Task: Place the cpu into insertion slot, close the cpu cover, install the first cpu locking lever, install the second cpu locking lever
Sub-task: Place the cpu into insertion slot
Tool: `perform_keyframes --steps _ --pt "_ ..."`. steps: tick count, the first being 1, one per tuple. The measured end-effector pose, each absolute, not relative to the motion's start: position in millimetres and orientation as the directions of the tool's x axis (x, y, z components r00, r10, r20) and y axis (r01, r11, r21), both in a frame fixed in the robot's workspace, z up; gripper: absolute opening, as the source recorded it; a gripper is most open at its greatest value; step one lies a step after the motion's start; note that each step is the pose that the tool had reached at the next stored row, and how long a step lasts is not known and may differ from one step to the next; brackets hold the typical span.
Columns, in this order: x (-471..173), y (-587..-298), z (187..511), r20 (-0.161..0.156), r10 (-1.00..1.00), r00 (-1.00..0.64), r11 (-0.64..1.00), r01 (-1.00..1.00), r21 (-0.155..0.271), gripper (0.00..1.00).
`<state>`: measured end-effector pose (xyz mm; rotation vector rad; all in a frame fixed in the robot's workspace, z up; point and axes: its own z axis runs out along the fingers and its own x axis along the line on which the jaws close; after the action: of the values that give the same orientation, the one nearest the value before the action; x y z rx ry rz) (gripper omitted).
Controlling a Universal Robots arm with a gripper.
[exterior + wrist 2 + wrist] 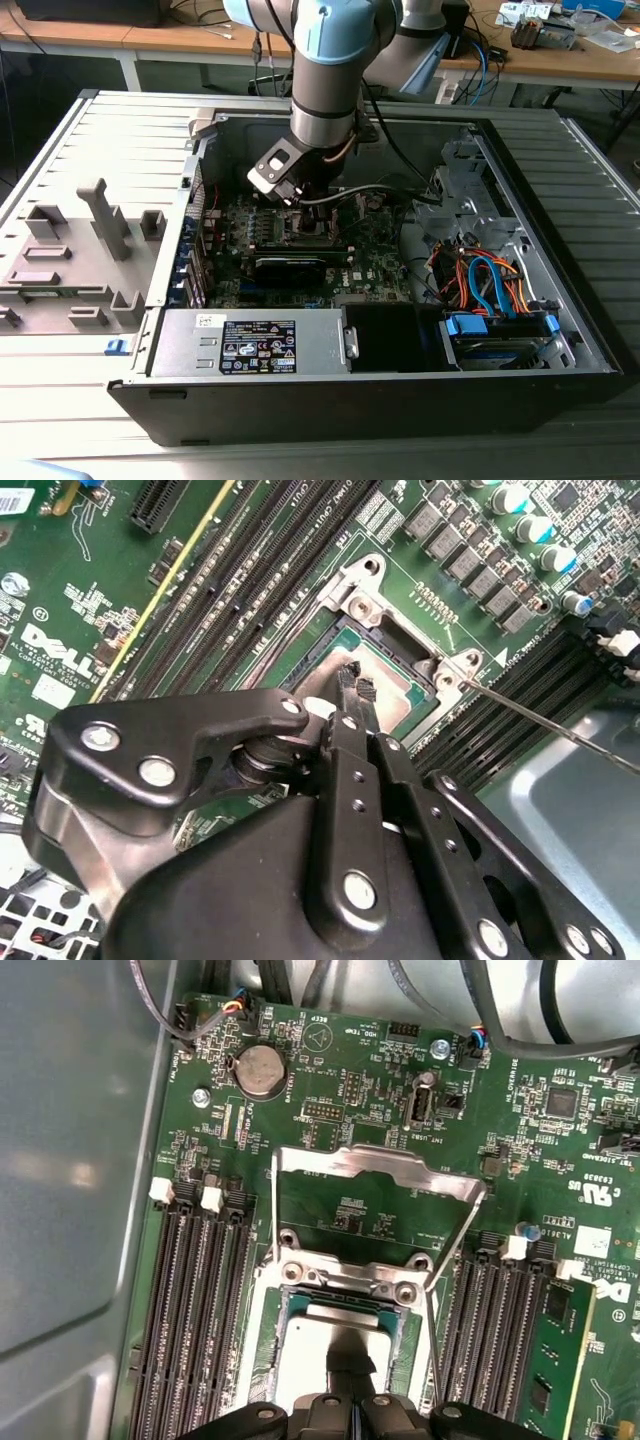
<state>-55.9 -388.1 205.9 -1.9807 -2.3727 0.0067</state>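
Silvery cpu (335, 1332) in insertion slot (345, 1282); closed gripper (350, 1360) touching it; cpu cover (380, 1165) raised

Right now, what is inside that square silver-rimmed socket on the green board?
A flat square chip with a silvery-grey metal top lies inside the socket. The black gripper covers part of it, and the chip hides the socket floor.

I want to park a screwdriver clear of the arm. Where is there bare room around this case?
Bare: the ribbed surface at the exterior view's right of the case, and the ribbed strip beyond the grey plastic fixtures. Crowded: the motherboard around the insertion slot under the gripper, and the orange and blue cables.
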Motion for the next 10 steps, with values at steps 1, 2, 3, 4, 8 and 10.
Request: perform_keyframes --steps 1,2,3,4,8,10 --pt "-55.9 -387.5 206.0 0.036 0.983 -0.178 0.179 0.983 -0.036 0.11" --pt "-55.9 -387.2 206.7 0.036 0.983 -0.178 0.179 0.983 -0.035 0.11" --pt "-55.8 -387.0 208.8 0.034 0.983 -0.178 0.179 0.983 -0.035 0.11" --pt "-55.9 -387.2 217.2 0.028 0.984 -0.178 0.179 0.983 -0.037 0.11" --pt "-53.6 -387.2 223.2 0.016 0.984 -0.178 0.178 0.983 -0.043 0.11" --pt "-49.9 -387.4 223.1 0.014 0.984 -0.178 0.178 0.983 -0.052 0.11"
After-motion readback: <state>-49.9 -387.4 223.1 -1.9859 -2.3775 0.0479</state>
